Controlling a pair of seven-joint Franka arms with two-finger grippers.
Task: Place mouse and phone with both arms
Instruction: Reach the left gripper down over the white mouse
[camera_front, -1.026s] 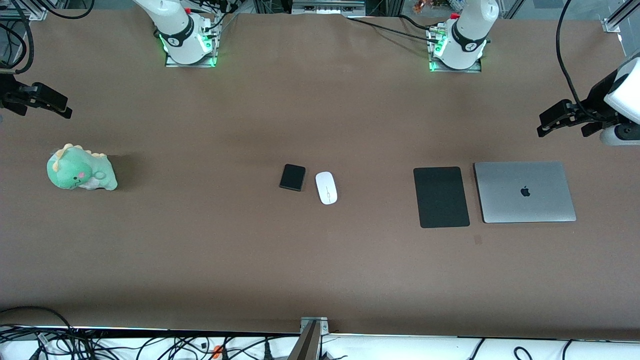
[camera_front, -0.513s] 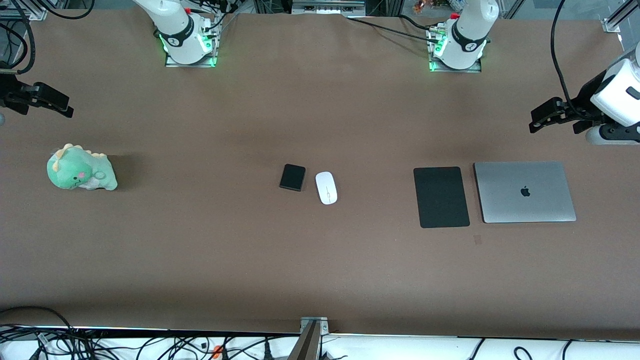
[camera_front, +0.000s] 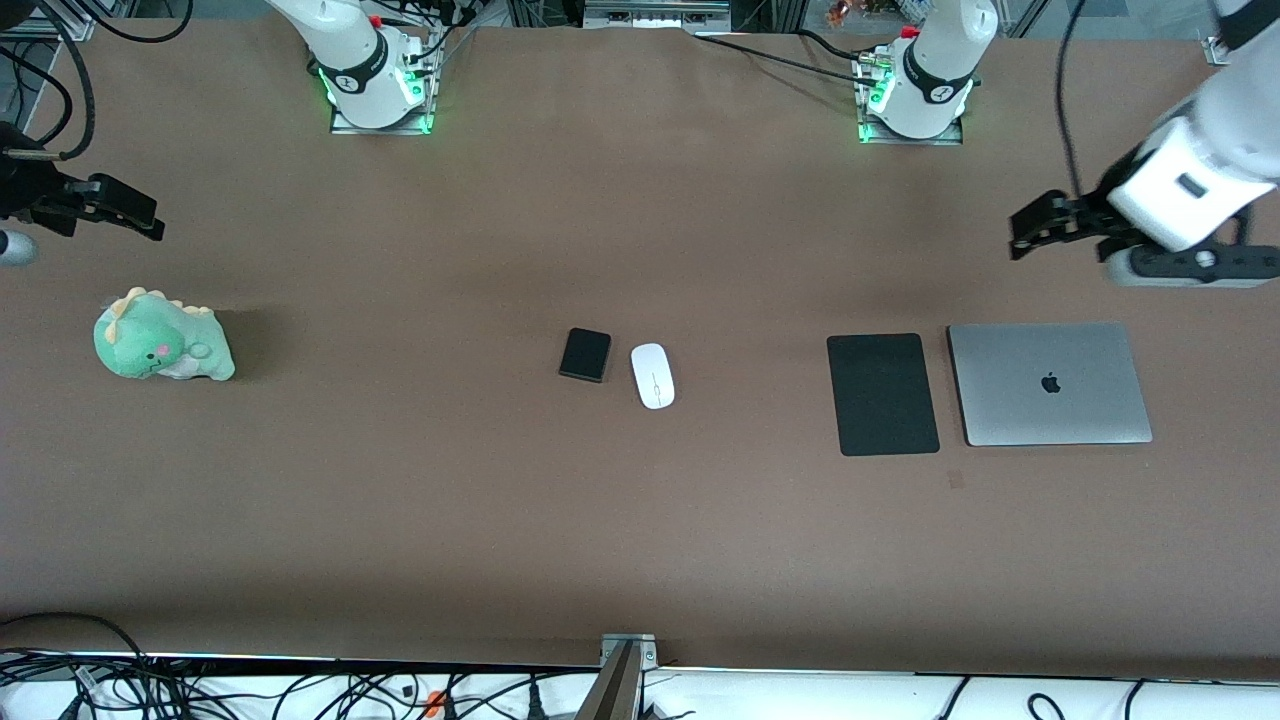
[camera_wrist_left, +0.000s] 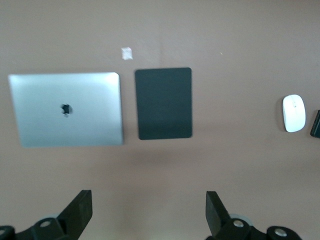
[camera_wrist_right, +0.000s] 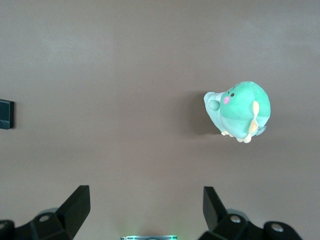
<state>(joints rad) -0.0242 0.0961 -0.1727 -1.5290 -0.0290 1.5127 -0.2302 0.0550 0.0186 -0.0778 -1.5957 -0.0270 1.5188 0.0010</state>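
Judging by the layout, nothing placed yet: mouse (camera_front: 652, 375) and phone (camera_front: 585, 354) lying untouched at mid-table, side by side and close but not touching, phone toward the right arm's end. All of the picking and placing left to do.

Left gripper (camera_front: 1030, 231) up in the air over bare table at the left arm's end, fingers spread wide and empty, as seen in the left wrist view (camera_wrist_left: 149, 212). Below and ahead of it a silver laptop (camera_front: 1049, 383) and, just beside that, a black mouse pad (camera_front: 882, 394); mouse well apart from this gripper, toward the table's middle.

Right gripper (camera_front: 125, 213) likewise aloft at the right arm's end, fingers parted with nothing between them (camera_wrist_right: 145, 207). Green plush dinosaur (camera_front: 162, 337) near beneath it; phone well apart, toward mid-table.

Long axes of mouse and phone running roughly from the robots' bases toward the front camera, each tilted slightly, the two leaning opposite ways. Grey line on the mouse running along that axis. Pad probably meant for the mouse; destination for the phone not evident.
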